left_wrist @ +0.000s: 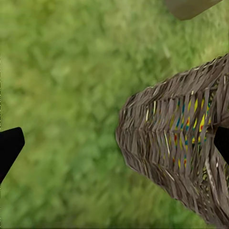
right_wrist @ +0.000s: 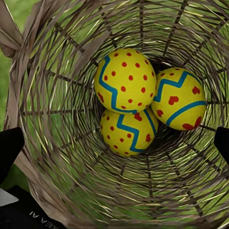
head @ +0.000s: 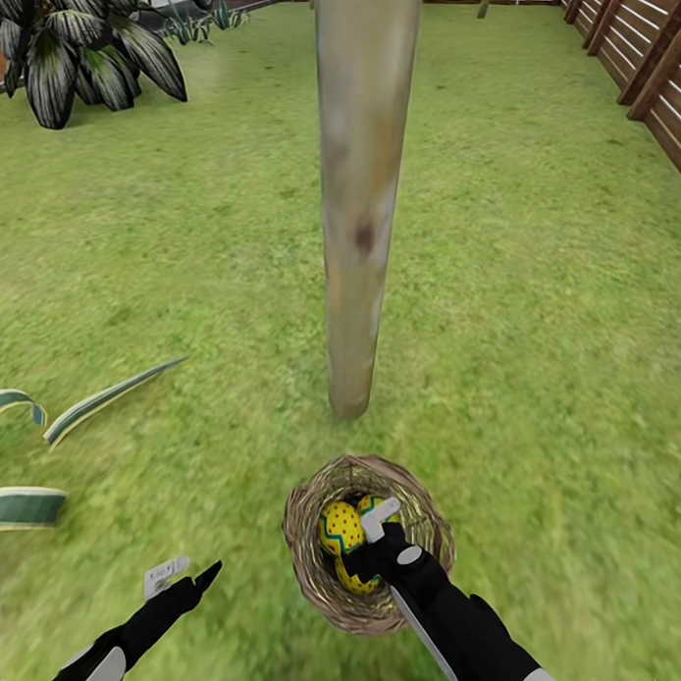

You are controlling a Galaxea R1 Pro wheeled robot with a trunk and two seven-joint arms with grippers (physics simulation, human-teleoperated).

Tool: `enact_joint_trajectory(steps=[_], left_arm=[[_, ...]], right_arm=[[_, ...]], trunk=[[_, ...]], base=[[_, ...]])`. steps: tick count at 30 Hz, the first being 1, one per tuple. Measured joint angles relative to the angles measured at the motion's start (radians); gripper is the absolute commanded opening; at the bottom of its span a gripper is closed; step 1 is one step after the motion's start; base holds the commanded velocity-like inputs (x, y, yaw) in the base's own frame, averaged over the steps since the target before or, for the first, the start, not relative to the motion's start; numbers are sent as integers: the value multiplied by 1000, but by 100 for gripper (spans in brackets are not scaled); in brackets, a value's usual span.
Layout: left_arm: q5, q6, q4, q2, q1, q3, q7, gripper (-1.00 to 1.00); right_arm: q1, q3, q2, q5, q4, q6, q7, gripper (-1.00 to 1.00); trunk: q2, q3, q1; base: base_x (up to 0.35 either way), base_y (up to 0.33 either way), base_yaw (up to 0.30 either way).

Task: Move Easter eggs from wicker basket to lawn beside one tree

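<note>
Flat, even daylight, no clear source and no glare. Almost no cast shadows at the tree (head: 361, 212) base. lawn (head: 536, 304) texture smeared, softest in the left wrist view. Sharpest: 3 eggs (right_wrist: 125, 80) inside the basket (right_wrist: 57, 157), right wrist view.

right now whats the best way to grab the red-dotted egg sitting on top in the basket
Take the red-dotted egg across its rounded middle, coming straight down through the open mouth of the wicker basket. It lies uppermost, resting against the heart-marked egg and the lower egg, so its top is free. The woven walls probably block any sideways approach. The right gripper, open, sits at the basket's mouth.
</note>
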Motion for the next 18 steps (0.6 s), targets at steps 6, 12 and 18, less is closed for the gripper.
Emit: enact_joint_trajectory(steps=[6, 12, 18], left_arm=[[0, 0, 0, 0, 0, 0, 0, 100], [0, 0, 0, 0, 0, 0, 0, 100], [0, 0, 0, 0, 0, 0, 0, 100]], right_arm=[[0, 0, 0, 0, 0, 0, 0, 100], [0, 0, 0, 0, 0, 0, 0, 100], [0, 0, 0, 0, 0, 0, 0, 100]], trunk=[[0, -9, 0], [0, -19, 0], [0, -28, 0]], base=[[0, 0, 0], [0, 0, 0], [0, 0, 0]])
